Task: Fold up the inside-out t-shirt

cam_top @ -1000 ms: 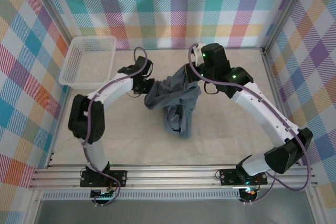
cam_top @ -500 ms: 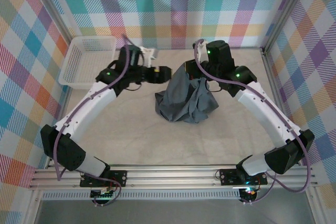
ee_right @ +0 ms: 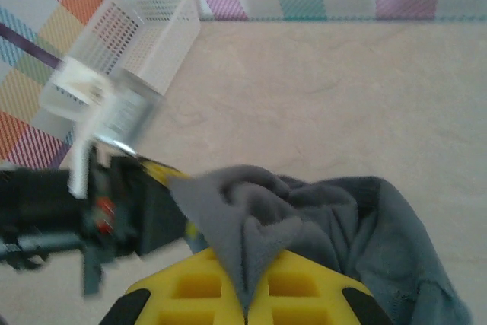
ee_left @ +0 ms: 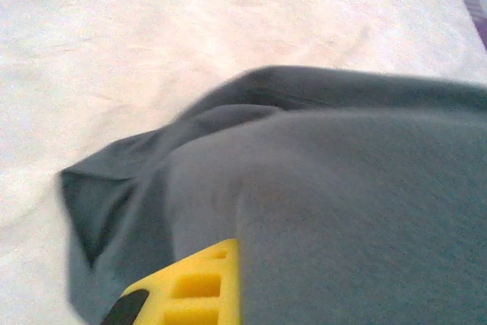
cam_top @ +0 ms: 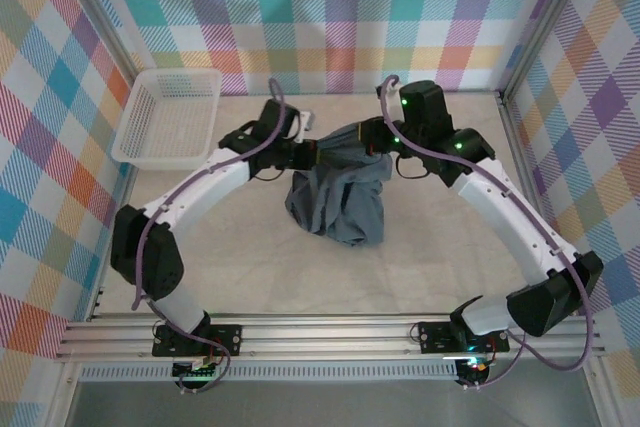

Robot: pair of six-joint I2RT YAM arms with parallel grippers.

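From above: a cream table (cam_top: 250,257) inside plaid walls. The grey shirt (cam_top: 338,202) sits at the middle of the table as a bunched heap. Its top edge is raised and stretched between the two arms. The left gripper (cam_top: 312,154) meets that edge at its left end, and the right gripper (cam_top: 378,139) meets it at the right end. The rest of the cloth hangs down and pools on the table below them. A white basket (cam_top: 168,117) stands at the far left corner, well apart from the shirt.

Left wrist camera: grey shirt (ee_left: 342,211) covers most of the lower right, draped over one yellow finger (ee_left: 194,287) of the left gripper. The jaws are pressed together on the cloth. The pale table (ee_left: 152,36) lies behind.

Right wrist camera: the right gripper (ee_right: 247,287) has its two yellow fingers pressed together, pinching a fold of shirt (ee_right: 319,218) that rises between them. More cloth trails off to the right. The left arm (ee_right: 76,211), blurred, reaches in from the left and touches the same fold. The basket (ee_right: 133,36) is at the far left of the table (ee_right: 342,89).
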